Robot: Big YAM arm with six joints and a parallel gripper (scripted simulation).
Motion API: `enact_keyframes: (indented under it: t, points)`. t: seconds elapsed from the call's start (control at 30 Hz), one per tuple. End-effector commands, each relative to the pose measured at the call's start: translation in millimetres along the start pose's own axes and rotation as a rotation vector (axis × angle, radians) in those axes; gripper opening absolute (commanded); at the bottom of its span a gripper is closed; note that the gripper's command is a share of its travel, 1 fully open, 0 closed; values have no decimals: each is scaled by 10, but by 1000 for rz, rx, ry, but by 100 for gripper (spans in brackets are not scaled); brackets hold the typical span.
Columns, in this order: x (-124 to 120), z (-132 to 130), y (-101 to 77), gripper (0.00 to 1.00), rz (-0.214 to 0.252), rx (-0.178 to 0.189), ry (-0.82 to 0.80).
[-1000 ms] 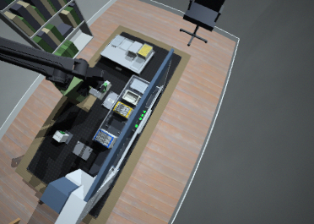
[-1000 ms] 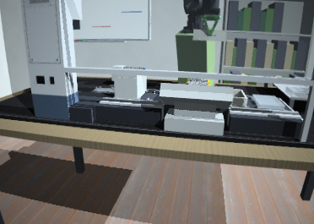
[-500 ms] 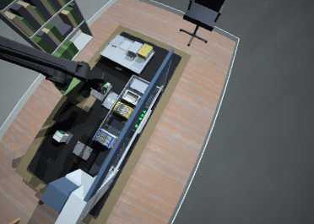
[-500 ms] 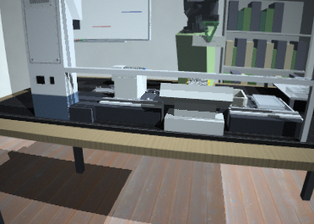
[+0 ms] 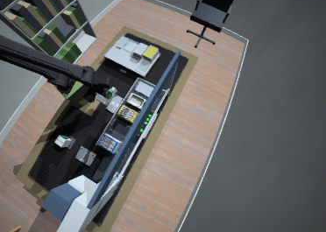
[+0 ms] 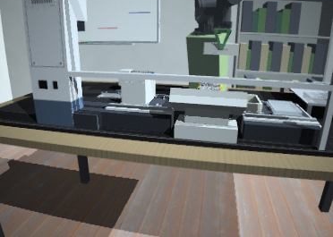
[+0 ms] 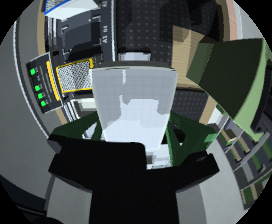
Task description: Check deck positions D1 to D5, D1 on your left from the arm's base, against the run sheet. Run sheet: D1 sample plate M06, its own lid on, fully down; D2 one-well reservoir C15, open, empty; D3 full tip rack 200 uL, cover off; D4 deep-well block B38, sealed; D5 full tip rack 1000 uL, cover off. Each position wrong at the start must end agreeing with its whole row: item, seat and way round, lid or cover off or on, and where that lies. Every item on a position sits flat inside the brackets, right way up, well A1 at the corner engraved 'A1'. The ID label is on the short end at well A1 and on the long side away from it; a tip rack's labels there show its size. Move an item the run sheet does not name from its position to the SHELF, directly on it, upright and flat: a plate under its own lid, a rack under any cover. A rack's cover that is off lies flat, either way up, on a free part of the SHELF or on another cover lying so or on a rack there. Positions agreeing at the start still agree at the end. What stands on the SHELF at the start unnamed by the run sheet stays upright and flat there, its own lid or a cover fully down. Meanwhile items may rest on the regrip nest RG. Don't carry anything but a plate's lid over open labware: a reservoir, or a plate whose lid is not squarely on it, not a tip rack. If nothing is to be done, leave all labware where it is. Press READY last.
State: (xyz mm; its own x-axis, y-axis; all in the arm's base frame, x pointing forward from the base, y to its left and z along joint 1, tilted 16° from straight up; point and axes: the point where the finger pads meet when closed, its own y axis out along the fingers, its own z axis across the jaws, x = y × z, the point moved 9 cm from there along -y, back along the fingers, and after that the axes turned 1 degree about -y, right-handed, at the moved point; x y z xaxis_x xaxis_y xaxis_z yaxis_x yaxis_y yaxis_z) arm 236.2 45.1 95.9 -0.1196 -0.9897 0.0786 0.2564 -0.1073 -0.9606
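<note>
Lid or cover, pale grey and flat [image 7: 135, 112], sits clamped between your gripper [image 6: 220, 44] fingers, raised well above the deck; whether it is a plate lid or a rack cover you can't tell from here. From the top view your arm [image 5: 39, 61] reaches in from the left, holding the grey piece [image 5: 115, 102] just beside the row of positions. In that row you see a yellow-framed tip rack [image 5: 127, 113] and a blue-framed tip rack [image 5: 108, 143], with a dark bare position between them. Over on the shelf [image 5: 115, 57], a yellow item [image 5: 150, 52] sits among pale ones.
</note>
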Motion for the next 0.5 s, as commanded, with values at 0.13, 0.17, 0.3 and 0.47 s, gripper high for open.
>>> enact_keyframes:
  t: [0.13, 0.17, 0.3, 0.47]
  points:
    - [14, 50, 103, 0, 2, 13, 0]
    - [15, 45, 122, 0, 1, 12, 0]
    - [23, 13, 169, 0, -1, 6, -2]
    - [25, 8, 253, 0, -1, 6, -2]
